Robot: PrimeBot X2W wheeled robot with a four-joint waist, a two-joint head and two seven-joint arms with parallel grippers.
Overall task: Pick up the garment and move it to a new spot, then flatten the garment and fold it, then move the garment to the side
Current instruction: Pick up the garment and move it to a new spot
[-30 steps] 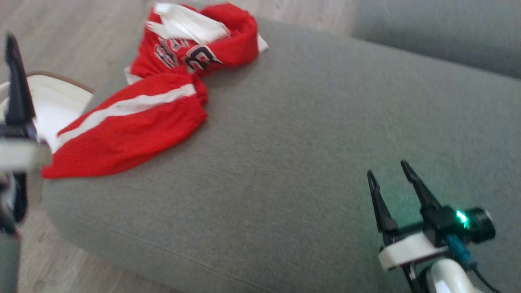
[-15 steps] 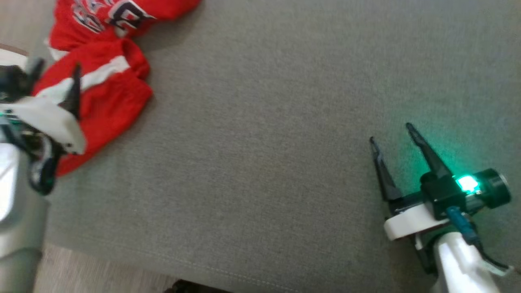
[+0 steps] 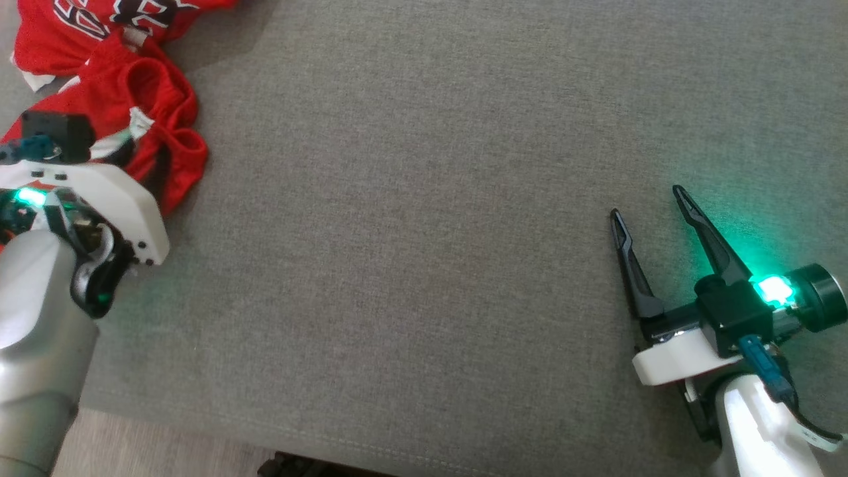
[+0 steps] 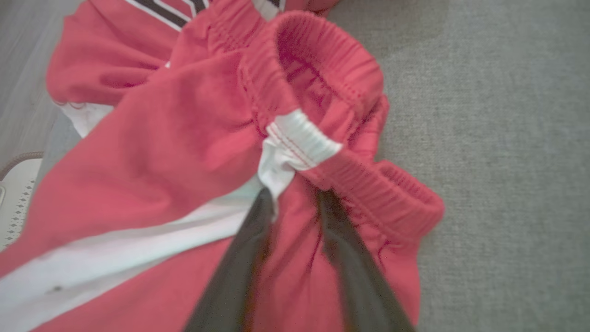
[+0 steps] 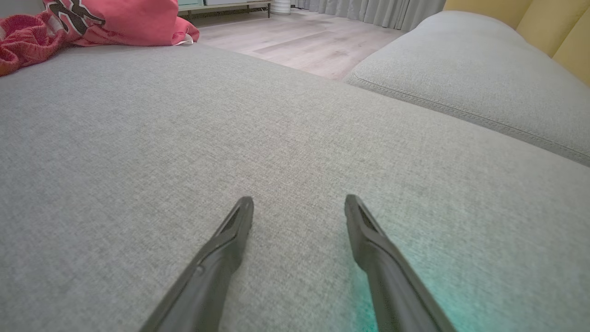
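Observation:
A red garment (image 3: 159,106) with white stripes and dark lettering lies crumpled at the far left of a grey sofa cushion (image 3: 430,199). My left gripper (image 3: 126,149) is pressed down into it. In the left wrist view the garment (image 4: 161,152) shows its elastic waistband bunched up, and the left gripper (image 4: 292,196) has its two fingers apart with a fold of red cloth between them. Their tips are tucked under the waistband and a white strip. My right gripper (image 3: 648,204) hovers open over bare cushion at the right, far from the garment (image 5: 115,23); the right gripper (image 5: 298,200) holds nothing.
The cushion's front edge (image 3: 331,437) runs along the bottom, with floor below it. A second grey cushion (image 5: 461,69) lies against the far side of the first, with wooden floor (image 5: 295,41) beside it. A yellow backrest (image 5: 553,23) rises behind. A white perforated object (image 4: 14,198) sits past the garment's left.
The head camera has tilted down and shifted. My left gripper has dropped onto the garment and pushed into it, bunching the waistband; its fingers have drawn slightly closer. The right gripper stays open but has moved a little lower.

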